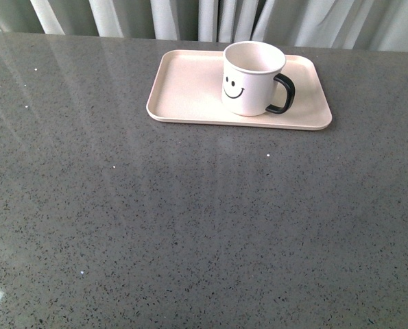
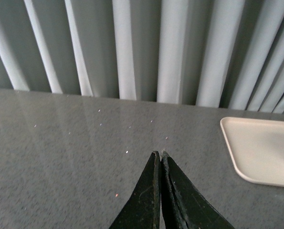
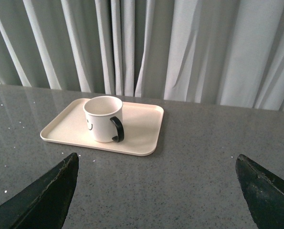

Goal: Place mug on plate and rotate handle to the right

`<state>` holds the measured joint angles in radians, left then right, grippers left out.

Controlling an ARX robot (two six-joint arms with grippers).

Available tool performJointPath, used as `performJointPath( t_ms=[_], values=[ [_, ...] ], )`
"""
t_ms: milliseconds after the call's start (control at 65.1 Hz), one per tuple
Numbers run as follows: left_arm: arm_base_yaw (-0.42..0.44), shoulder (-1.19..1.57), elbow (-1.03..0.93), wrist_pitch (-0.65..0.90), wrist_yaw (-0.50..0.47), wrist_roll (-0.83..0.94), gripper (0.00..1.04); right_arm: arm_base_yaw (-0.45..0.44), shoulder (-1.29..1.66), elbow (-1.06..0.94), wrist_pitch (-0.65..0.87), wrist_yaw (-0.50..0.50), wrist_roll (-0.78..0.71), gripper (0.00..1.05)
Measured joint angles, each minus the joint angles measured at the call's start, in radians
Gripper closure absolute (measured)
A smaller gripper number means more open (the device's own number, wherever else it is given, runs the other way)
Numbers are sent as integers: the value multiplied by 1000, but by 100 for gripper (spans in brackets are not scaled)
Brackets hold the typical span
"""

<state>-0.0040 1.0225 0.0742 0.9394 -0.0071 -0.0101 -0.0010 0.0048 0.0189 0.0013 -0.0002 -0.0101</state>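
My left gripper (image 2: pixel 159 153): the jaws are pressed together with the black tips touching and nothing between them. It hangs over bare table, clear of the plate. Two rounded corners of the plate show in my left wrist view.

My right gripper (image 3: pixel 156 156): the jaws are spread wide and hold nothing. It hangs on the near side of the plate, well apart from it and facing it.

Table (image 1: pixel 190 226): a dark grey speckled stone top. It runs under the plate and out past every side of it.

Plate (image 1: pixel 183 89): pale pink, rectangular with rounded corners and a low rim. It lies flat on the table with its long sides across my front view.

Mug (image 1: pixel 248 79): cream-white, it stands upright on the plate. It is just right of the plate's middle and inside the rim on every side. I can see nothing in it.

Smiley face (image 1: pixel 233 89): printed in black on the mug's side, it is turned toward the plate's near long rim.

Handle (image 1: pixel 284 94): a glossy black loop that points toward the plate's right end. It hangs over the plate's floor, short of the rim.

Curtain (image 1: pixel 190 17): pale folds hang beyond the plate's far rim, behind the table's far edge.
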Motion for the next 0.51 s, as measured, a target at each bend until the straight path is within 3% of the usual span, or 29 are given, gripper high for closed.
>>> performJointPath(
  t_ms=[507],
  values=[
    [1, -447, -61, -377, 7, 2, 103, 0, 0, 0, 0, 0, 0, 9]
  ],
)
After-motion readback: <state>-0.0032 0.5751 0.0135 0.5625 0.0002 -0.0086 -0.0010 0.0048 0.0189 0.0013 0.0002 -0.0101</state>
